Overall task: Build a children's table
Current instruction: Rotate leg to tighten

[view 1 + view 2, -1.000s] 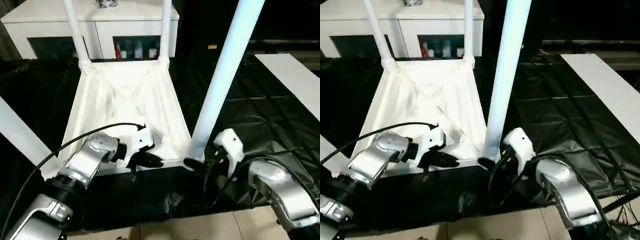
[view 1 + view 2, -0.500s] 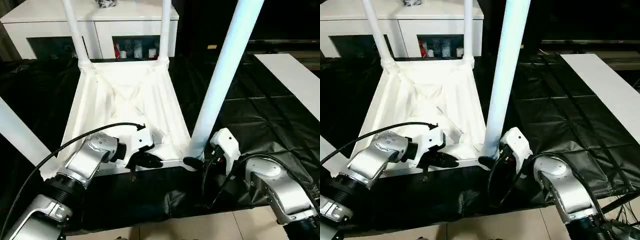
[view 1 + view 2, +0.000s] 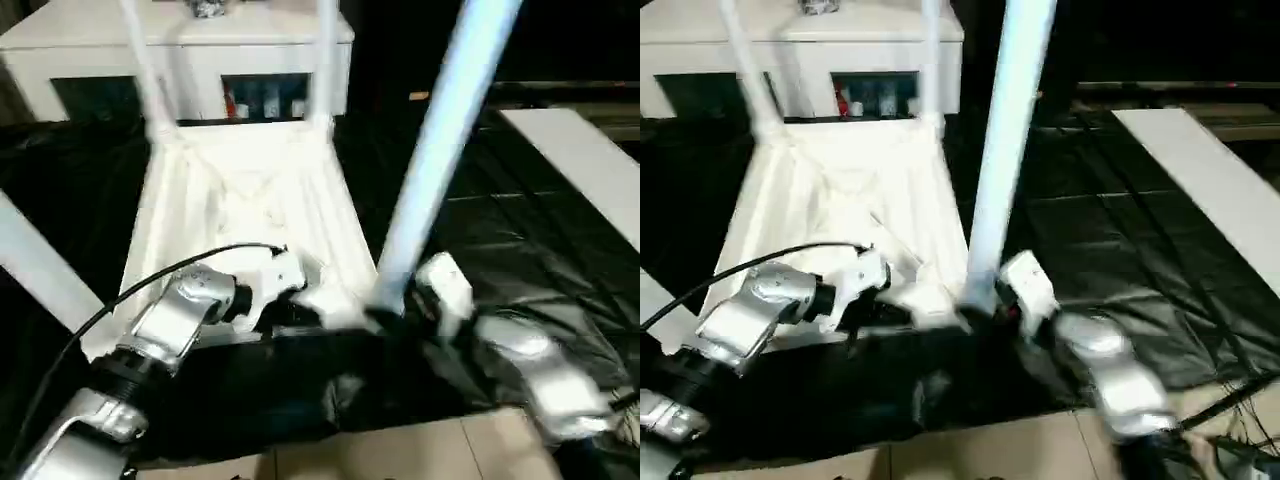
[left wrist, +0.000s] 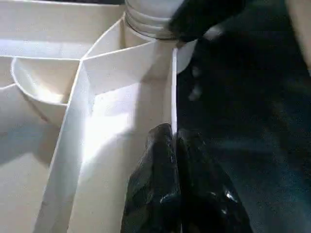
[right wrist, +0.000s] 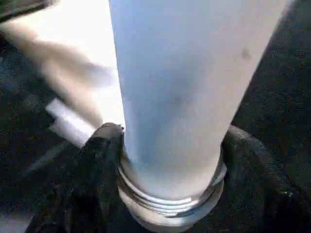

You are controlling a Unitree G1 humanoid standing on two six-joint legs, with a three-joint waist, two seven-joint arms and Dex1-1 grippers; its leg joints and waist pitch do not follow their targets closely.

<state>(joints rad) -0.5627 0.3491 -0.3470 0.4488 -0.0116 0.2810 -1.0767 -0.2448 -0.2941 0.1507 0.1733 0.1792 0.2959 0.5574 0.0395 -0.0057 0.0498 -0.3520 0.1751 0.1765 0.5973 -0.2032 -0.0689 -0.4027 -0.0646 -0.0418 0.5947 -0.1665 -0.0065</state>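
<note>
- The white plastic rectangular tabletop (image 3: 250, 215) lies ribbed underside up on black sheeting (image 3: 520, 240), in front of a white cabinet with dark glass doors (image 3: 190, 60).
- The left gripper (image 4: 173, 141) is pinched shut on the tabletop's thin near rim.
- The right gripper (image 5: 170, 160) has its black fingers (image 5: 99, 145) either side of the base of the long white tapered tube leg (image 3: 435, 150), which stands tilted in the near right corner socket.

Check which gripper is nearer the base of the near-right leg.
Right. The right gripper has a finger on each side of the leg at its threaded base. The left gripper is shut on the tabletop rim, a little way along from that corner.
</note>
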